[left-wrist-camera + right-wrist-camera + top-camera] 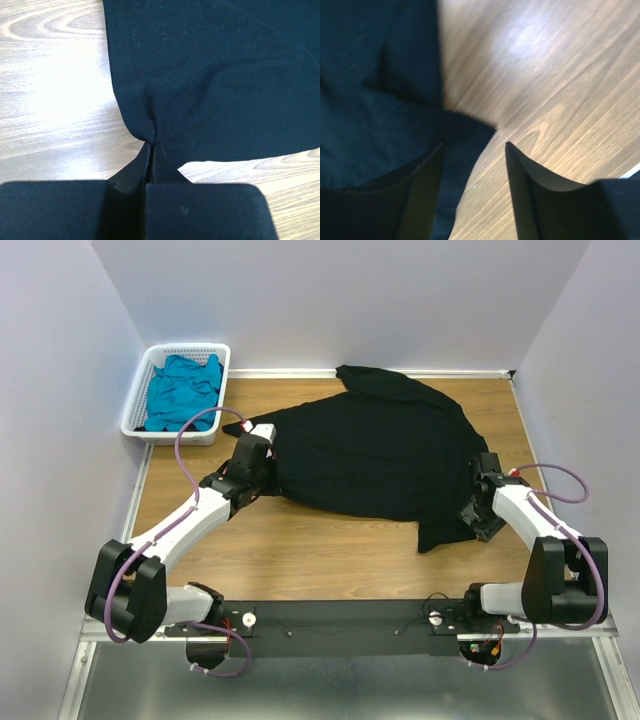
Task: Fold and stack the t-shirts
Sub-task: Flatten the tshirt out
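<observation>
Grippers first: left gripper [151, 150] pinched tight on a corner of the black t-shirt [380, 455]. Right gripper [475, 145] stands spread, cloth edge off toward its left finger, bare table [560, 90] on the other side. Shirt stretches crosswise between both arms. Far back, teal t-shirt [183, 390] sits crumpled in the basket [135, 425].

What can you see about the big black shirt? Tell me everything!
The black t-shirt is soft, plain-looking cloth with a stitched hem. It lies spread but rumpled, unfolded, on the wooden table. The left gripper pinches its left edge, bunching the cloth. The right gripper stands open at its right side, gripping nothing.
</observation>
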Action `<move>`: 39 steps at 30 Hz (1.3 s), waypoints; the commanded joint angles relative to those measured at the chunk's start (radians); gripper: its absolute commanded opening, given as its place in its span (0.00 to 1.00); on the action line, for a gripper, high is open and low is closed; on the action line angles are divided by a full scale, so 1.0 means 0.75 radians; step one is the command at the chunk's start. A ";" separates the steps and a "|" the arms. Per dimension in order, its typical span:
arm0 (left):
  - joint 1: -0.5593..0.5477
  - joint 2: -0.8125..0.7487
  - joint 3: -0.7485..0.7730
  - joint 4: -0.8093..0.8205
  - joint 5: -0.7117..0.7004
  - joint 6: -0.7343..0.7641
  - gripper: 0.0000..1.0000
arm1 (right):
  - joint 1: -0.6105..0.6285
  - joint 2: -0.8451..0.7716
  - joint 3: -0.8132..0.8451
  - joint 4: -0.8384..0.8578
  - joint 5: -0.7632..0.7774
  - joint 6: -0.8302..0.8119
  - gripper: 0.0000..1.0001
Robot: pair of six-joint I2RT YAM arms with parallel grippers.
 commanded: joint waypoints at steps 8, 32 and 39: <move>0.010 -0.033 -0.017 0.011 -0.024 0.004 0.00 | -0.102 -0.024 -0.115 0.155 -0.021 0.031 0.53; 0.010 -0.029 -0.017 0.011 -0.020 0.008 0.00 | -0.225 0.027 -0.234 0.300 -0.148 0.013 0.31; 0.012 -0.029 -0.017 0.013 -0.018 0.006 0.00 | -0.231 0.093 -0.232 0.316 -0.205 -0.006 0.22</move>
